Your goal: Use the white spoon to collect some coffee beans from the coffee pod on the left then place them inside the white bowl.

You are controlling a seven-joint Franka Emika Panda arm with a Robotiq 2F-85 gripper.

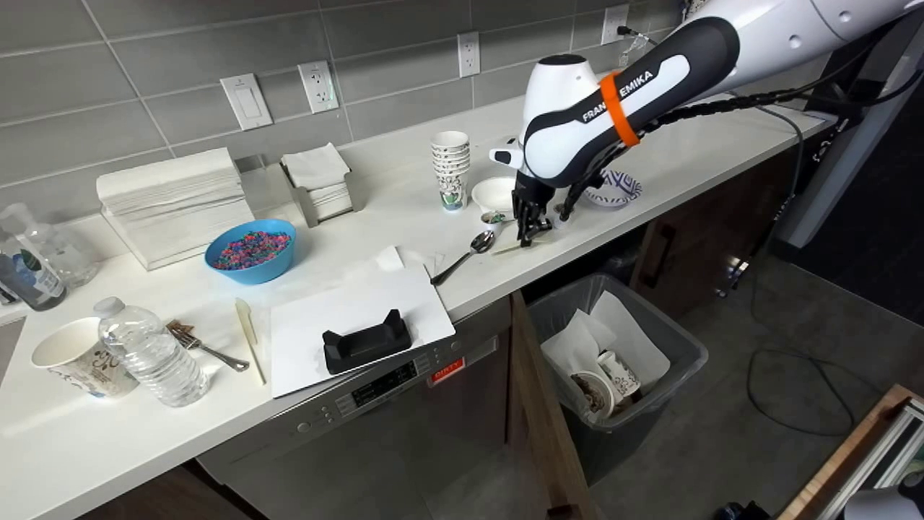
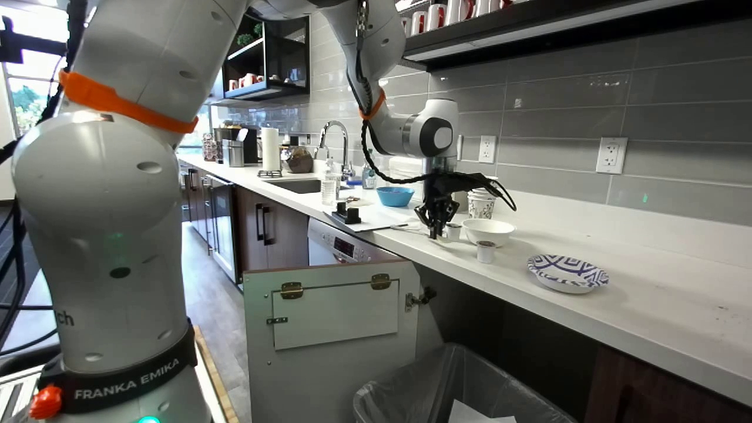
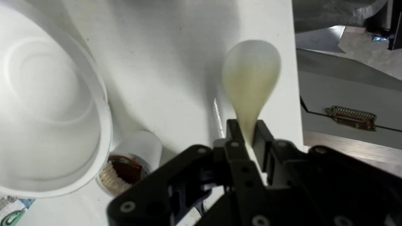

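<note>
On the left of the wrist view, the white bowl [image 3: 47, 88], with nothing seen in it, stands on the tabletop [image 3: 163, 81] just beside a coffee pod [image 3: 141, 144], presumably so that beans need only a short carry. To the right, the jaws are closed almost together on the thin neck of the white spoon [image 3: 251, 70], leaving its head free, probably for dipping; no beans are visible on it. That grip is plain only there: in both exterior views, the spoon is a pale sliver close to the tabletop. In an exterior view, a second coffee pod [image 2: 486, 252] also appears near the white bowl and, further right, a patterned bowl [image 2: 567, 271], neither plain in the wrist view.
</note>
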